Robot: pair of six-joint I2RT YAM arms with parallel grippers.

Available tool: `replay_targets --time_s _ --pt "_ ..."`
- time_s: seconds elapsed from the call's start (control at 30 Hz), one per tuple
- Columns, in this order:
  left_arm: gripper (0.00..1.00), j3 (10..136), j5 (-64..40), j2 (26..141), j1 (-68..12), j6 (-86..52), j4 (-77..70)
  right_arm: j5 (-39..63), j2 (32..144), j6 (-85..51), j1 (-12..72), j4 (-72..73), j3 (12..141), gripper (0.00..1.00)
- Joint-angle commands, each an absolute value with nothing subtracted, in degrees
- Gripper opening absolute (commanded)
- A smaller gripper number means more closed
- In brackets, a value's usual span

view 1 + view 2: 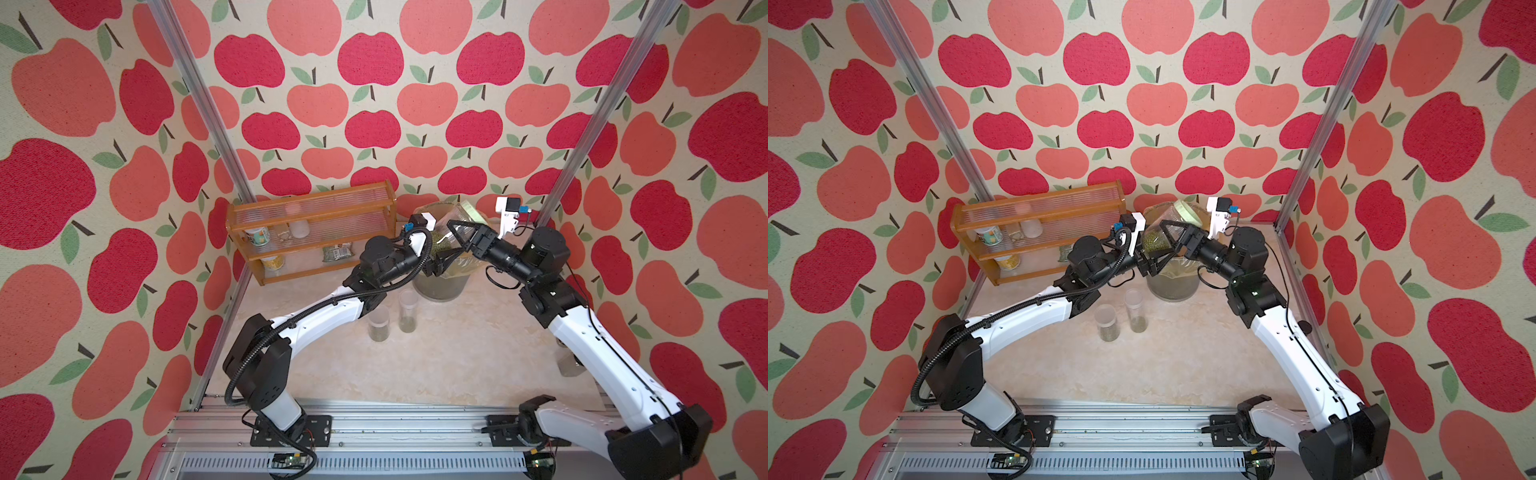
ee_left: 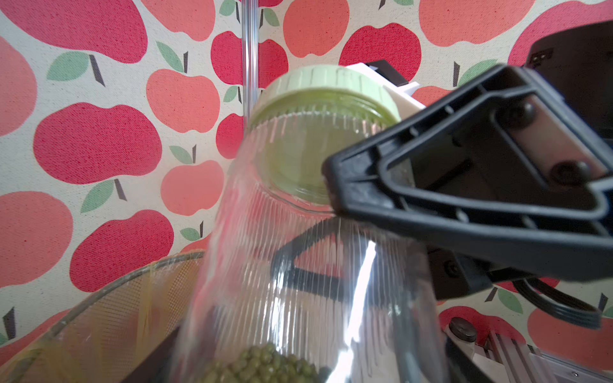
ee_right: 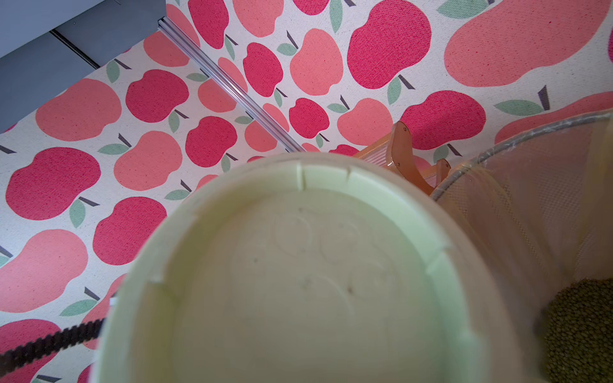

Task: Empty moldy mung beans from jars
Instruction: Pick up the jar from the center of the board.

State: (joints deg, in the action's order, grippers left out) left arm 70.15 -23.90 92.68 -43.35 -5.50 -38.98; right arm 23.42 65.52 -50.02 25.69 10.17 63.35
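The wide round-shouldered jar [image 1: 451, 226] [image 2: 298, 265] hangs tilted over the grey bin [image 1: 440, 286], with its pale green lid [image 1: 1185, 210] [image 3: 298, 282] on. Mung beans [image 1: 1154, 241] [image 2: 265, 364] lie heaped at its base. My left gripper [image 1: 432, 266] is shut on the jar's base end. My right gripper [image 1: 1160, 245] is shut on the jar just under the lid, one of its fingers [image 2: 464, 199] lying across the shoulder. In both top views, the short jar [image 1: 379, 326] and the tall slim jar [image 1: 408, 311] stand on the table before the bin, each with a little green at the bottom.
The bin, lined with a yellow bag [image 3: 530, 205], holds a heap of beans [image 3: 580, 331]. A wooden rack [image 1: 311, 228] at the back left carries cans [image 1: 257, 237], a white bottle [image 1: 299, 228] and a green packet [image 1: 336, 252]. Apple-print walls enclose the table.
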Motion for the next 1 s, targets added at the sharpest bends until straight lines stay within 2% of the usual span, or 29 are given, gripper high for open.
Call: replay_targets --time_s 0.0,0.23,0.77,0.97 --pt "0.69 73.1 -23.3 92.7 -41.9 -7.9 -39.8 27.8 62.5 -49.3 26.5 11.7 62.8 0.57" --pt "0.56 73.2 -26.0 91.0 -41.9 -8.4 -37.4 27.8 60.4 -46.5 26.4 10.8 61.3 0.63" --pt "0.46 74.5 -22.7 87.5 -41.6 -7.6 -29.4 25.9 59.4 -45.5 26.4 10.5 59.5 0.75" --pt "0.36 73.1 -24.6 85.9 -41.4 -6.6 -31.1 25.9 59.9 -46.3 26.3 11.0 59.2 0.77"
